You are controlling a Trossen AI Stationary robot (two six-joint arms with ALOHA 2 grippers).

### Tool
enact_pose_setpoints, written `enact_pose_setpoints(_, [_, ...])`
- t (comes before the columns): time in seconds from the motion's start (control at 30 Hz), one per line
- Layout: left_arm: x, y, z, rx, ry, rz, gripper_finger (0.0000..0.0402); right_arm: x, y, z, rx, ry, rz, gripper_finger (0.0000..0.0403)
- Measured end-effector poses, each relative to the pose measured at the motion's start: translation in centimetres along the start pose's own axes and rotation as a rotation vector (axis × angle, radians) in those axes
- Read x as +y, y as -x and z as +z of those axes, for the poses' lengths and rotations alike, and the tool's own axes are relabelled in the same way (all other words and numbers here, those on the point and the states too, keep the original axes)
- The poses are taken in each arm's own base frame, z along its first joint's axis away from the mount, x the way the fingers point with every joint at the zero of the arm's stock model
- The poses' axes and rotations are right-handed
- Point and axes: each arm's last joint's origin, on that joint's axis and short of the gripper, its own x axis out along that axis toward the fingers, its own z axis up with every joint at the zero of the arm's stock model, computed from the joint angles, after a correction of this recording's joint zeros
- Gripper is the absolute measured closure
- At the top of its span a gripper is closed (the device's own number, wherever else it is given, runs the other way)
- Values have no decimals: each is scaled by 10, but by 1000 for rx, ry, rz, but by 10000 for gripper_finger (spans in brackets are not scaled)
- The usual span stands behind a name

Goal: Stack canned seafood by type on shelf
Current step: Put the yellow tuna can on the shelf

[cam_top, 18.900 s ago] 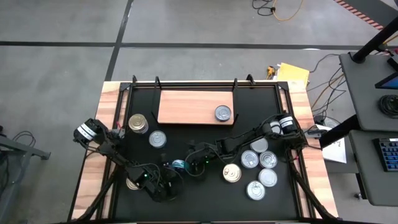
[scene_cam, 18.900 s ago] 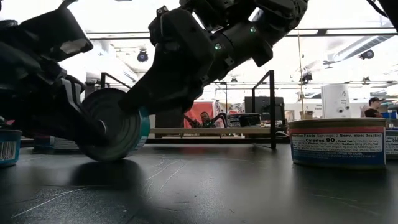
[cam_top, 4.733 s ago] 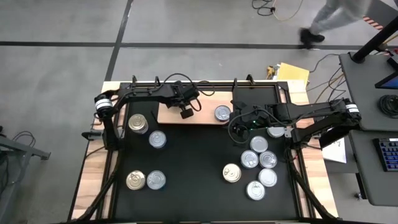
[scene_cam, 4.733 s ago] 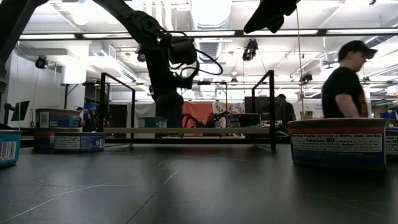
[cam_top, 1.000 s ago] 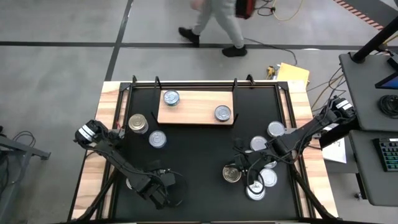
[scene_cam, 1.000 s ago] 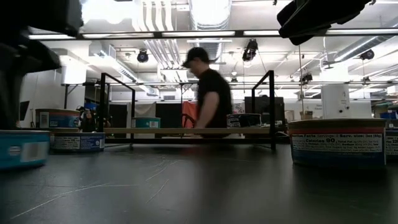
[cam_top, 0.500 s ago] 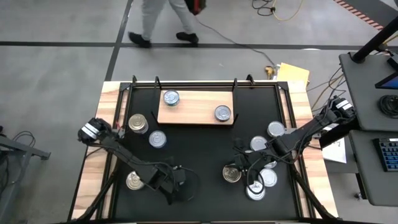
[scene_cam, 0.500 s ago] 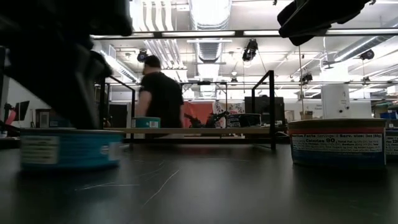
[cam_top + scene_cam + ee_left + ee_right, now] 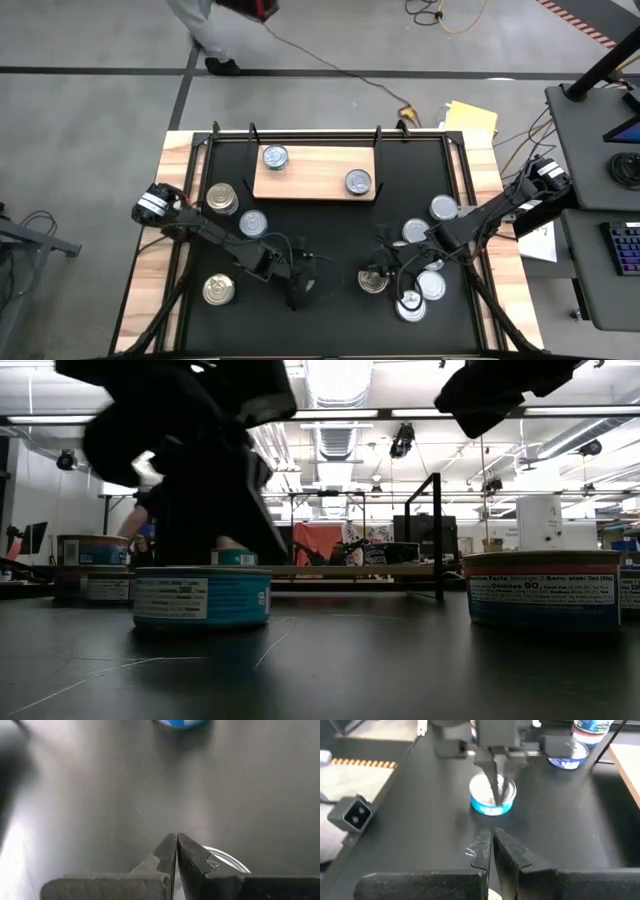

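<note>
Left fingers closed just past a blue tin's rim

Your left gripper (image 9: 303, 291) hovers just past the blue-labelled tin's edge; open before grasping. Right gripper (image 9: 381, 272) closed, empty, raised above the middle of the table.

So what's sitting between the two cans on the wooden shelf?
Nothing. In the high view the shelf shows only bare wood between the back can and the front can.

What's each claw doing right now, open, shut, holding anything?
Left claw: shut, its tips in the air just past the edge of a blue-labelled can near the table's front middle, not gripping it.
Right claw: shut, holding nothing.
</note>
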Motion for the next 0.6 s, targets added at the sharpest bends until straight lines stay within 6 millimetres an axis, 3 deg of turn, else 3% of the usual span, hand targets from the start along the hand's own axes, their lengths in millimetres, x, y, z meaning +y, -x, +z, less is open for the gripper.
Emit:
enact_pose_setpoints(0.27, [1, 16, 12, 106, -27, 25, 401, 3, -19, -3, -40, -97, 4, 390])
enact_pose_setpoints(0.43, [-12, 35, 12, 221, -21, 45, 401, -5, -38, -10, -32, -197, -26, 390])
enact_pose_setpoints(0.6, [-30, 48, 0, 293, -43, 47, 401, -18, -58, -13, 4, -312, -76, 390])
